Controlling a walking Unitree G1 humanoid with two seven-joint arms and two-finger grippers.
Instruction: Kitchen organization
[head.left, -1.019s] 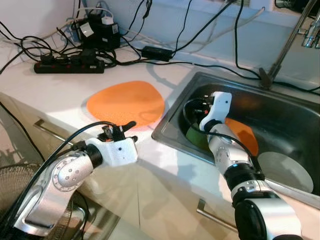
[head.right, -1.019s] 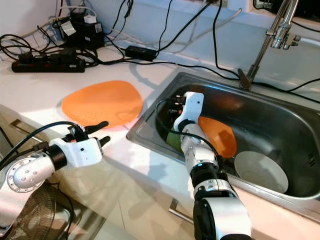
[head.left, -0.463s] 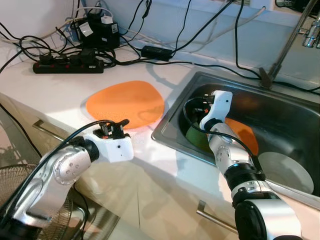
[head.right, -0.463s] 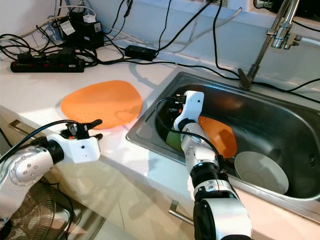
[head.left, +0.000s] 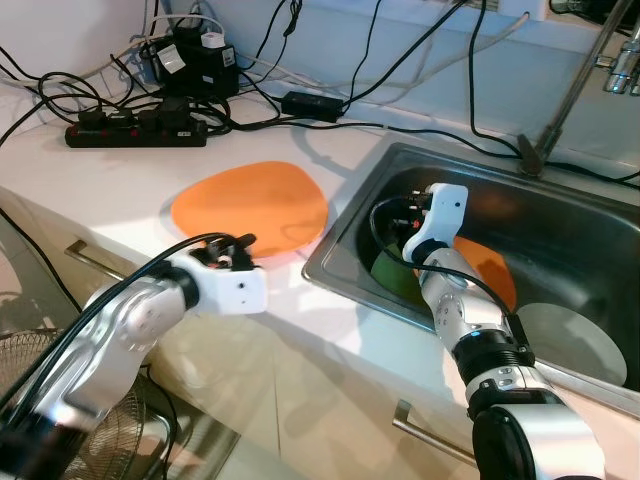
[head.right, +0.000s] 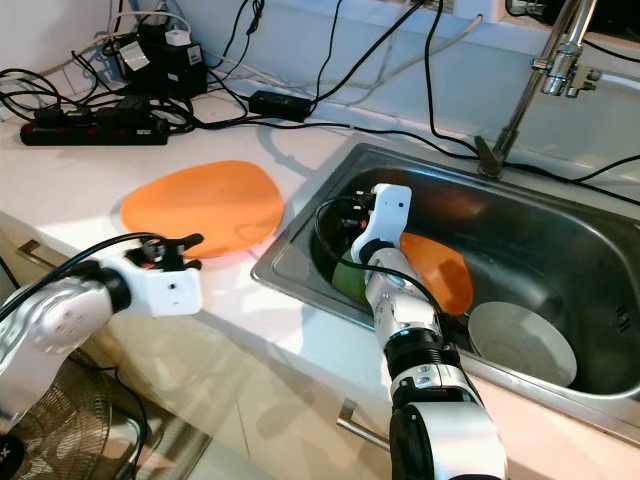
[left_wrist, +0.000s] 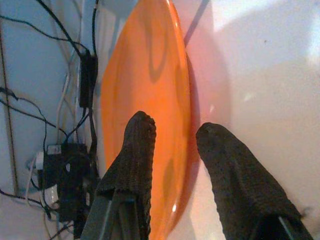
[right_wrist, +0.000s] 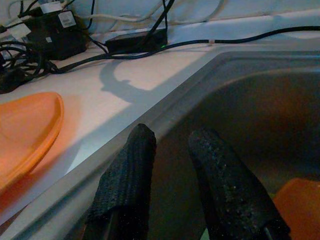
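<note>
An orange plate (head.left: 252, 207) lies flat on the white counter (head.left: 120, 190), left of the steel sink (head.left: 600, 230). My left gripper (head.left: 236, 245) is open at the plate's near edge. In the left wrist view one finger (left_wrist: 139, 145) is over the orange plate (left_wrist: 145, 90) and the other is over the counter, with the rim between them. My right gripper (head.left: 397, 212) is down inside the sink near its left wall, open, with nothing between its fingers (right_wrist: 131, 165). Below it lie a green bowl (head.left: 393, 280), a second orange plate (head.left: 492, 272) and a white plate (head.left: 567, 342).
A black power strip (head.left: 135, 135), adapters and several cables crowd the back of the counter. The tap (head.left: 575, 85) rises behind the sink. Drawer handles (head.left: 85, 260) line the cabinet front, and a fan (head.left: 30, 350) stands low on the left.
My left gripper has slid forward and left along the counter until its fingertips reach the orange plate's near rim. The right arm has hardly moved in the sink.
</note>
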